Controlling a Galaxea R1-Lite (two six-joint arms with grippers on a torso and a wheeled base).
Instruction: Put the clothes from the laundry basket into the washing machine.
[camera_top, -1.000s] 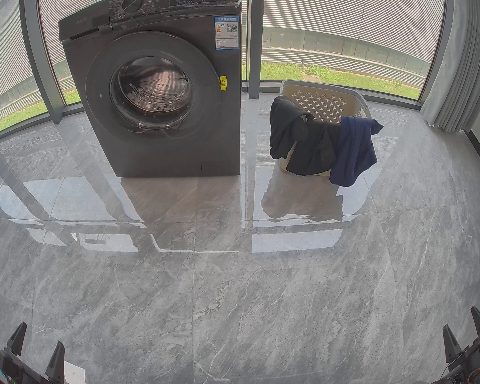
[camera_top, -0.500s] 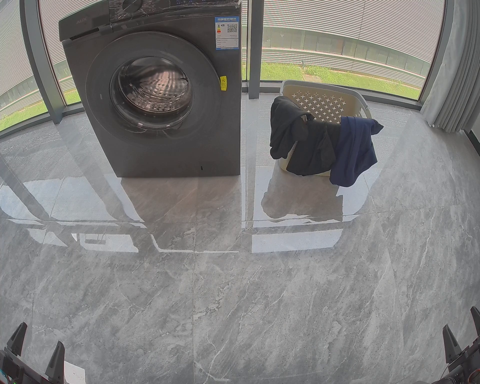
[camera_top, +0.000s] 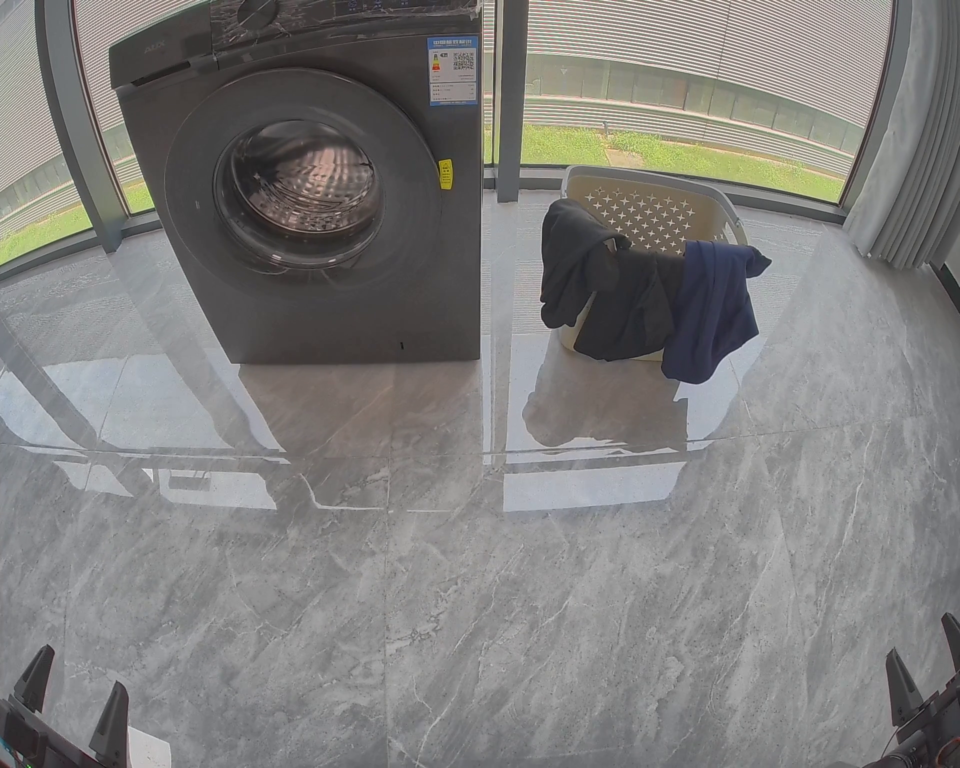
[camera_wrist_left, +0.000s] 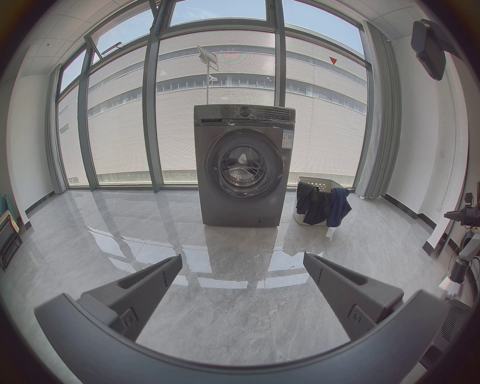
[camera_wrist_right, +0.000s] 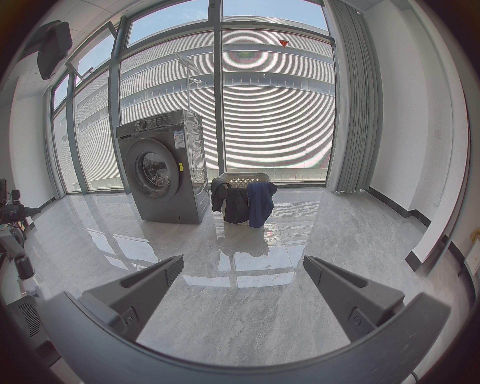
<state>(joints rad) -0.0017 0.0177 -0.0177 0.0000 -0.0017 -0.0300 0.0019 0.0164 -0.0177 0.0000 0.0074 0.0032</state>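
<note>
- The floor is glossy grey tile with a marble pattern. It mirrors the bright window panes, the machine and the basket.
- The washing machine is dark grey and stands at the far left of the floor, close to the glass. Its round front faces the robot, and the metal drum shows through the porthole.
- The laundry basket is cream with star-shaped holes. It sits on the floor just beside the machine's right side, also near the far edge.
- A black garment hangs over the basket's near rim and left corner and down its outer wall.
- A dark blue garment hangs over the rim's right part, touching the black one.
- Tall windows in dark frames curve along the far side of the room. Beyond them are a strip of grass and a slatted building.
- A pale curtain hangs at the far right corner. A white wall with a dark skirting runs along the right side.
- The left gripper is low at the near left corner of the floor. Its pincer is spread wide and holds nothing.
- The right gripper is at the near right corner, its fingers likewise spread and empty.
- Both grippers are well apart from the basket and the machine.
</note>
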